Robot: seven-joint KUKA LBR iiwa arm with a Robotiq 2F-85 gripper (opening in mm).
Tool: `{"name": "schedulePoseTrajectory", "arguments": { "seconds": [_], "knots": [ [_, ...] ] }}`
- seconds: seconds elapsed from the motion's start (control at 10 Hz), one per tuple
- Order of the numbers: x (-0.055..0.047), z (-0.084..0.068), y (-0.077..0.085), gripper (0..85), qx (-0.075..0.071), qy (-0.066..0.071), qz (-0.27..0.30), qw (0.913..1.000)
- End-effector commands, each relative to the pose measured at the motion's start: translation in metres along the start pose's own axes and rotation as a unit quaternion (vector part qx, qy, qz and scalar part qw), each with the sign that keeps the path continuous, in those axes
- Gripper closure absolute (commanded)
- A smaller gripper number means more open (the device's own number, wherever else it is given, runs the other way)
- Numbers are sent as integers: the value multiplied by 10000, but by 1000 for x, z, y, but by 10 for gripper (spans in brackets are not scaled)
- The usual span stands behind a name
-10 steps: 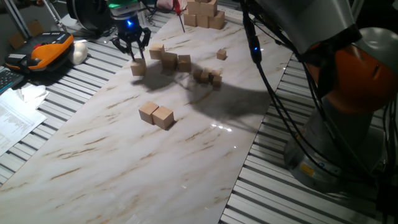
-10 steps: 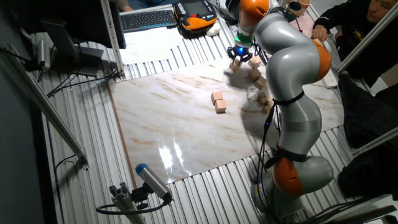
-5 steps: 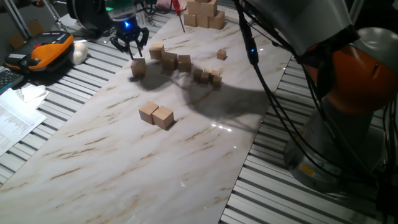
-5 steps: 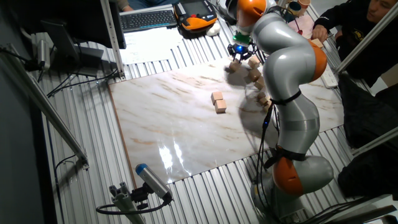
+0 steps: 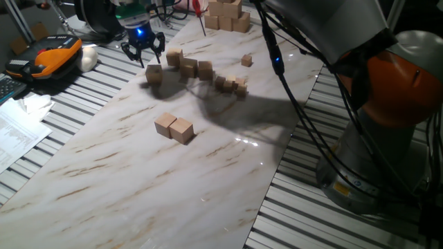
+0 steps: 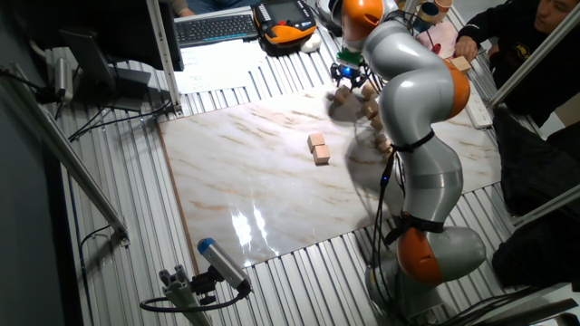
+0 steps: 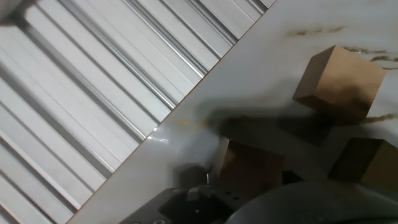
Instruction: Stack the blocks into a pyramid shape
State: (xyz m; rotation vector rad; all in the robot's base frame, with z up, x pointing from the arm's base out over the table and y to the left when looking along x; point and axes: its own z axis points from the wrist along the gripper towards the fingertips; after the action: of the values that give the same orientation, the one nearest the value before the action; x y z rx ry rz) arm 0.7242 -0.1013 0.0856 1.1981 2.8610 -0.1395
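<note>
My gripper (image 5: 149, 63) hangs over the far left edge of the marble board (image 5: 138, 173), part open above one tan block (image 5: 154, 73) that rests on the surface. In the hand view that block (image 7: 249, 169) sits dark beneath the fingers (image 7: 216, 163), and two more blocks (image 7: 339, 79) (image 7: 367, 160) lie to the right. A row of three blocks (image 5: 188, 66) lies just right of the gripper. Two blocks (image 5: 174, 128) stand side by side mid-board; the other fixed view shows this pair (image 6: 319, 148) and the gripper (image 6: 344, 84).
Small tan cubes (image 5: 230, 85) lie right of the row, one more (image 5: 246, 61) farther back. A pile of bigger pale blocks (image 5: 225, 14) stands at the far end. An orange device (image 5: 48, 59) and papers (image 5: 17, 128) lie on the slatted metal left of the board.
The gripper has opened wider, and the block below it has stayed on the board. The other blocks have stayed put.
</note>
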Motion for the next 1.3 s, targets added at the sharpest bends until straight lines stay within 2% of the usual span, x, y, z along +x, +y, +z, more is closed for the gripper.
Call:
{"name": "schedulePoseTrajectory", "arguments": {
  "seconds": [0.0,0.1,0.2,0.6,1.0,1.1,1.2],
  "knots": [
    [-1,3,0,340,0,-3,78,10000],
    [-3,4,-1,340,-4,0,132,9999],
    [-3,6,-1,170,2,-27,218,9998],
    [0,16,-3,170,-57,-33,654,9978],
    [-3,28,-10,170,-99,-93,649,9978],
    [-3,31,-11,170,-130,-74,663,9977],
    [-4,32,-13,340,-153,-52,585,9982]
  ]
}}
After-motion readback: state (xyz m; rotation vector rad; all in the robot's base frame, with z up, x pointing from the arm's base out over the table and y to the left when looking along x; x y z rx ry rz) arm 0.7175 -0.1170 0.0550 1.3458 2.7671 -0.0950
